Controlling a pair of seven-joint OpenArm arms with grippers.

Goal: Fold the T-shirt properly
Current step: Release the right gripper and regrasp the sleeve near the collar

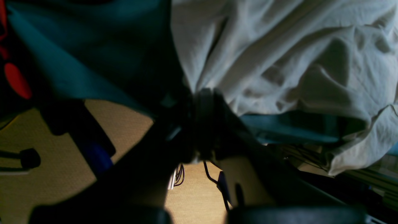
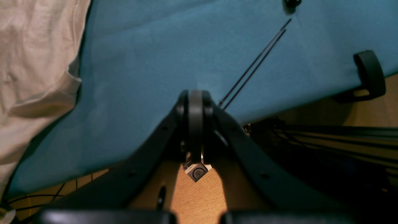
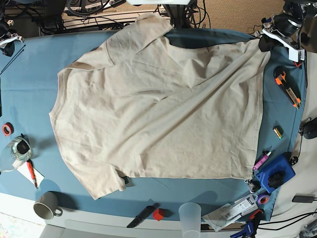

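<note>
The beige T-shirt [image 3: 158, 109] lies spread and wrinkled over the blue tablecloth [image 3: 29, 79], one sleeve [image 3: 101, 181] near the front edge. My left gripper [image 3: 266, 44] is at the shirt's far right corner. In the left wrist view its jaws [image 1: 202, 95] are shut, with the shirt fabric [image 1: 279, 62] bunching into the tip, and the corner is lifted off the cloth. My right gripper [image 2: 195, 98] is shut and empty over bare tablecloth [image 2: 155, 62], left of the shirt's edge [image 2: 37, 62]. It shows at the far left edge of the base view [image 3: 7, 40].
An orange-black cutter [image 3: 288, 87], markers [image 3: 262, 159] and a blue object [image 3: 276, 173] lie along the right edge. A mug [image 3: 45, 205], plastic cup [image 3: 189, 214], black knife [image 3: 141, 216] and red cube [image 3: 157, 214] sit at the front. Thin black sticks lie on the cloth.
</note>
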